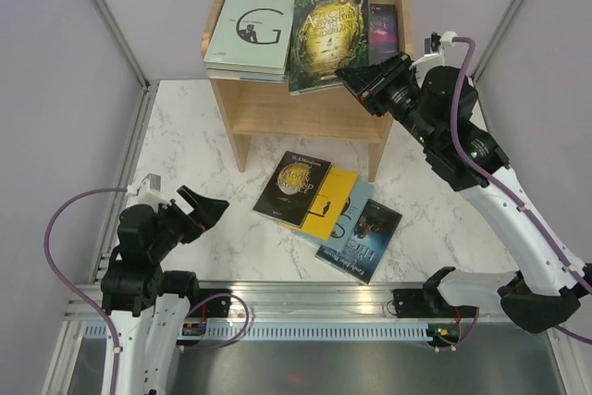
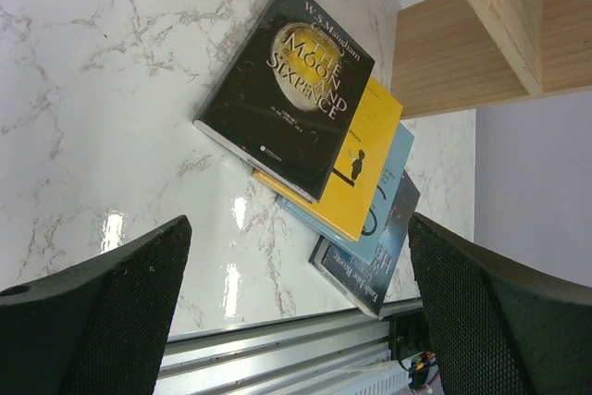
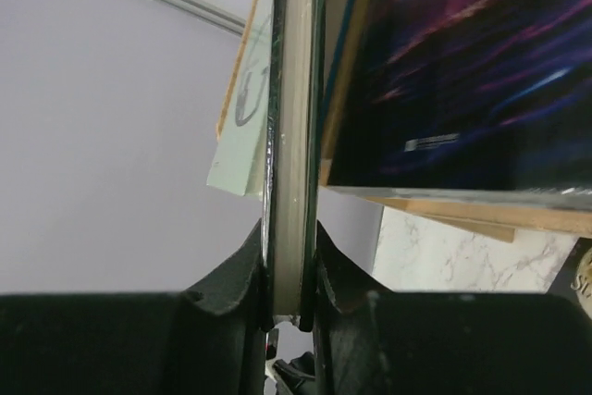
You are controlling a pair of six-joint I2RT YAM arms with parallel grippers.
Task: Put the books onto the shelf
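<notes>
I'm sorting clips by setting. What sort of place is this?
Most likely a robot test cell in a lab, not a home: plain grey panel walls in metal framing, a left arm and right arm bolted to an aluminium rail, and a small wooden shelf staged on a marble-look tabletop.

White-and-black arms point(image 1: 504, 201), purple cables point(image 1: 48, 233)

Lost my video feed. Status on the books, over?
Right claw shut on green-gold book, tilted over shelf. Left claw open, idle. Four books on table. Nothing seen blocking.
</notes>
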